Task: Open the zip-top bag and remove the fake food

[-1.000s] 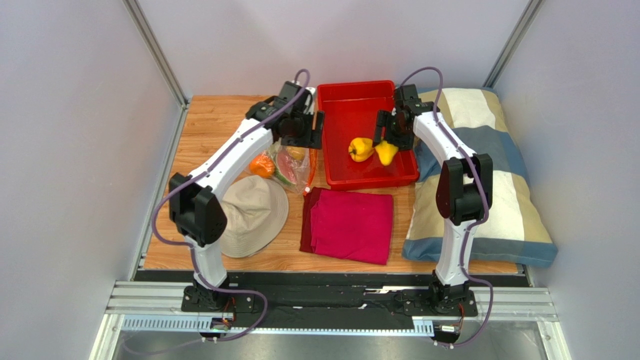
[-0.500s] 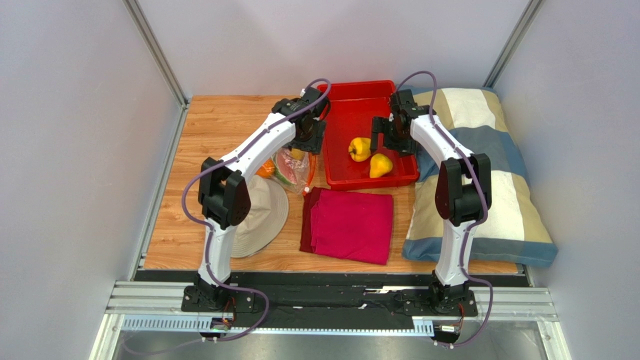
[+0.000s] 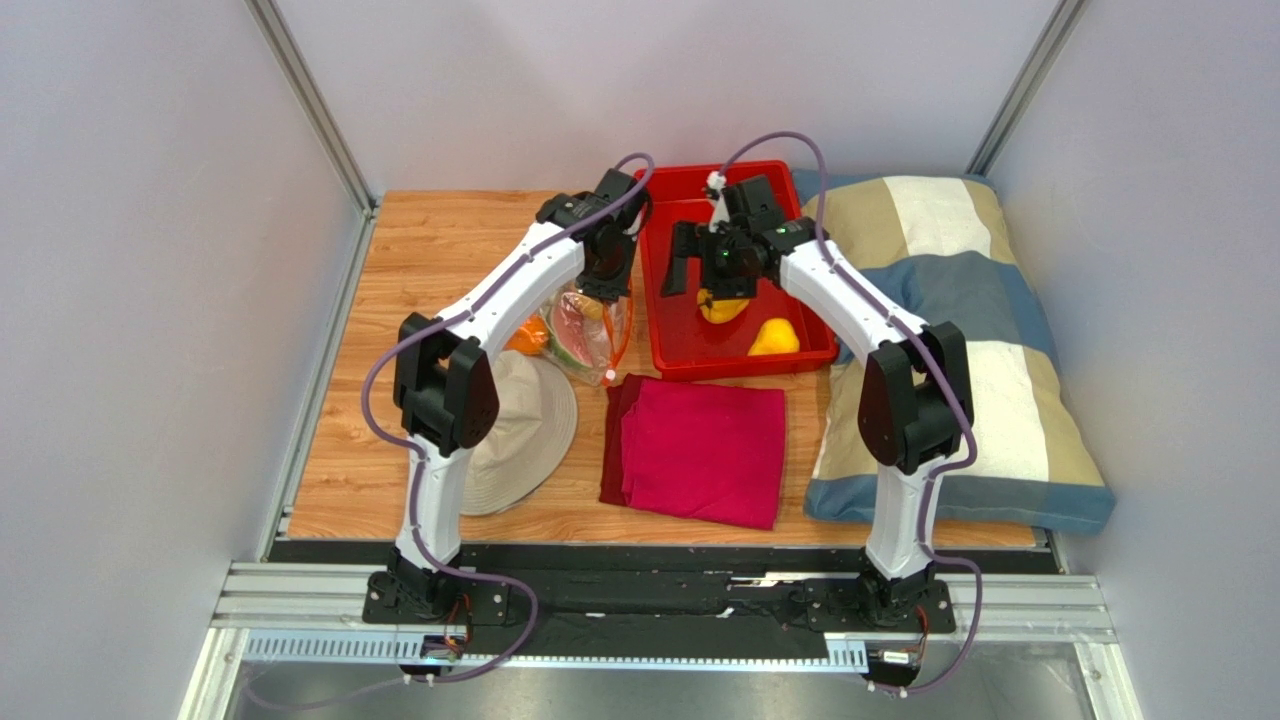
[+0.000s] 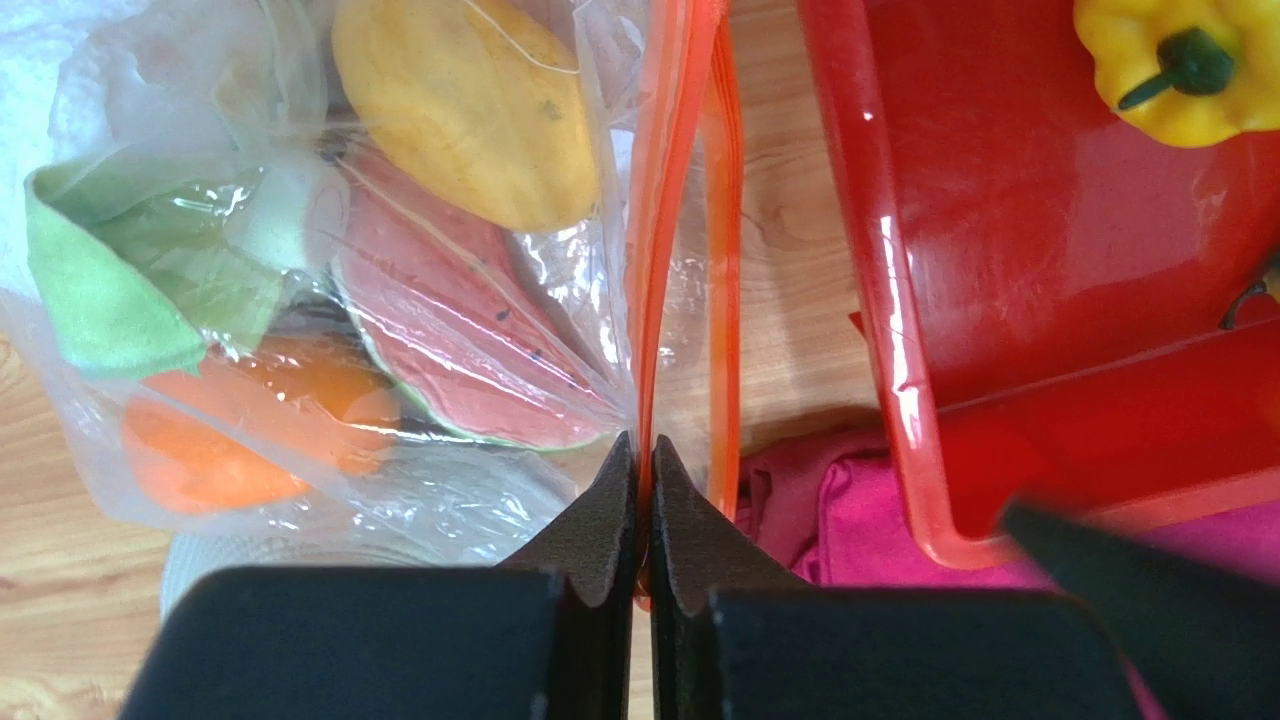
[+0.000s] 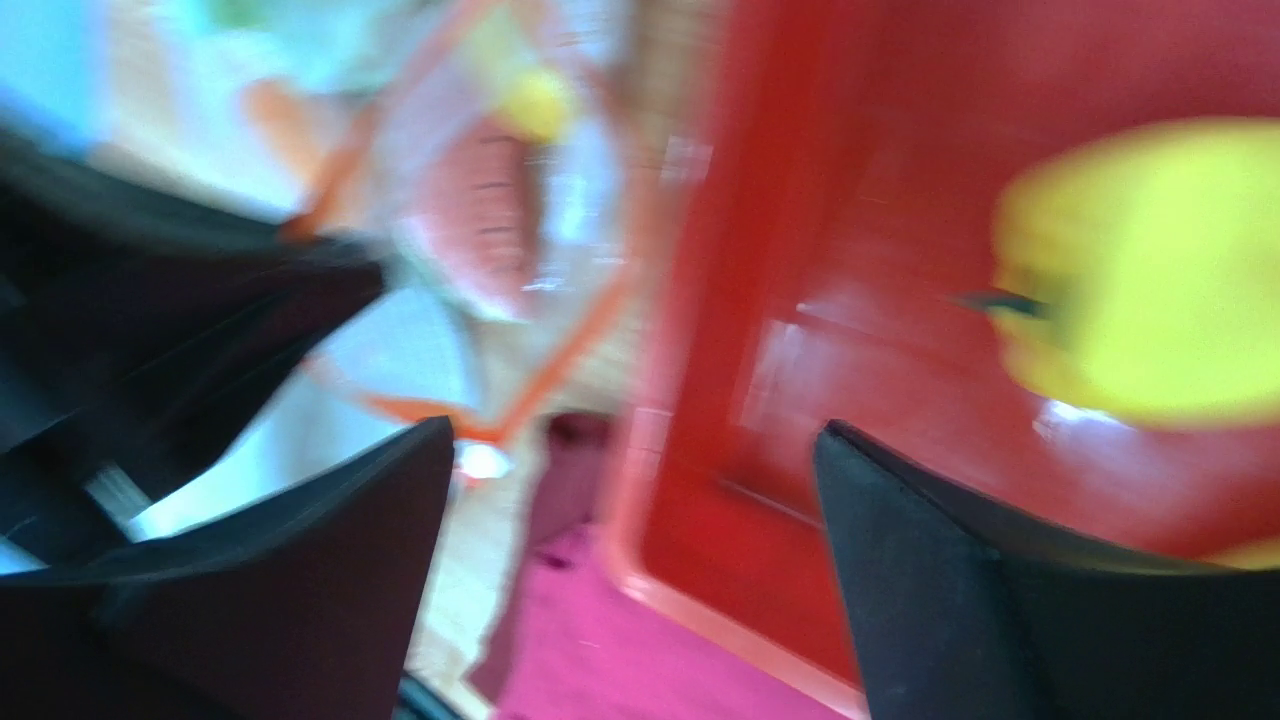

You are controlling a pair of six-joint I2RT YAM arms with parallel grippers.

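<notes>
The zip-top bag (image 3: 579, 333) lies left of the red tray (image 3: 751, 186), its mouth facing the tray. My left gripper (image 4: 643, 458) is shut on one orange-red zip strip (image 4: 669, 180); the other strip (image 4: 726, 225) stands apart beside it. Inside the bag (image 4: 376, 270) show a yellow fruit (image 4: 466, 105), a watermelon slice (image 4: 466, 338), an orange (image 4: 226, 428) and a cauliflower (image 4: 135, 263). A yellow bell pepper (image 4: 1180, 68) and a yellow fruit (image 3: 774, 336) lie in the tray. My right gripper (image 5: 634, 435) hangs open over the tray's left part, holding nothing; that view is blurred.
A beige hat (image 3: 511, 428) lies in front of the bag. A folded magenta cloth (image 3: 699, 450) sits in front of the tray. A striped pillow (image 3: 962, 360) fills the table's right side. Walls and metal posts close in the back and sides.
My left gripper closed on the bag's zip strip. My right gripper let the yellow fruit drop into the tray, then swung left over the pepper toward the bag.
</notes>
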